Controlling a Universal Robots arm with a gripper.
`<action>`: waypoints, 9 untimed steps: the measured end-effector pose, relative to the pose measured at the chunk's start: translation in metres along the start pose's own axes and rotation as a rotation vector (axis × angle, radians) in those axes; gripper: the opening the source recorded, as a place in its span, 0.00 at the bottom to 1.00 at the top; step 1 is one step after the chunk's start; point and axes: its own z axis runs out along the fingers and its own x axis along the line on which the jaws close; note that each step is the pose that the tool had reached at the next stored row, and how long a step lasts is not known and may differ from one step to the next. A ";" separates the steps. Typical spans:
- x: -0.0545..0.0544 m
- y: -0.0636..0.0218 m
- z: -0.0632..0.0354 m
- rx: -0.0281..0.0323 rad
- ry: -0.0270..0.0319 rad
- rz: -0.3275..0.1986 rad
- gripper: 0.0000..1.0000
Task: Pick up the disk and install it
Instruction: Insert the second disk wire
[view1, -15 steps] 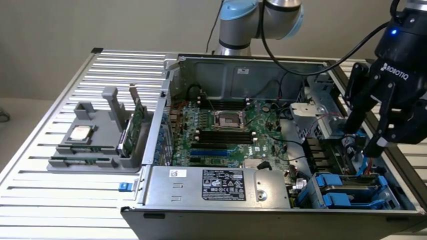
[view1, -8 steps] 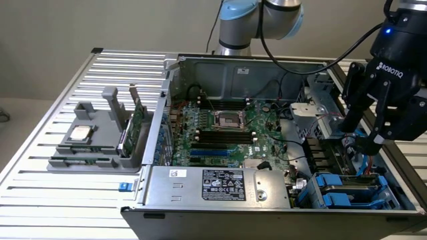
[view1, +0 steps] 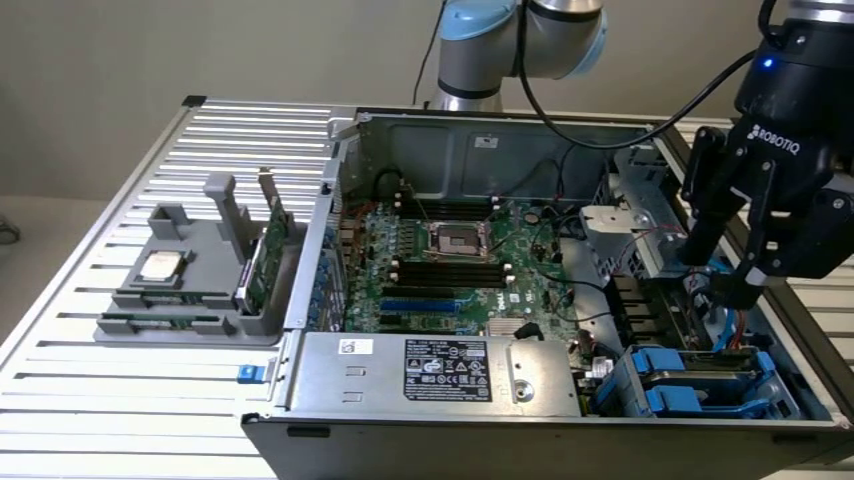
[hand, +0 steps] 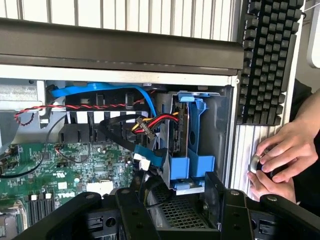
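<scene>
Wrist view: the gripper (hand: 175, 200) hung with its fingers (hand: 132, 210) spread apart and empty, and just beyond them the disk (hand: 181, 132) sat upright in its blue carrier inside the drive bay, with a person's hands (hand: 280, 160) and a keyboard (hand: 267, 55) farther off. Exterior view: the gripper (view1: 727, 265) stood over the drive bay at the right of the open computer case (view1: 400, 375), the motherboard (view1: 454, 265) lay farther left, and a grey parts holder (view1: 200, 270) rested on the slatted table (view1: 107, 400).
</scene>
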 end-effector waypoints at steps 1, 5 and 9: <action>0.000 0.0002 0.0001 -0.0018 -0.0064 0.001 0.60; 0.002 0.0008 0.0018 -0.0110 -0.0239 0.005 0.60; 0.004 0.0011 0.0029 -0.0204 -0.0303 0.009 0.60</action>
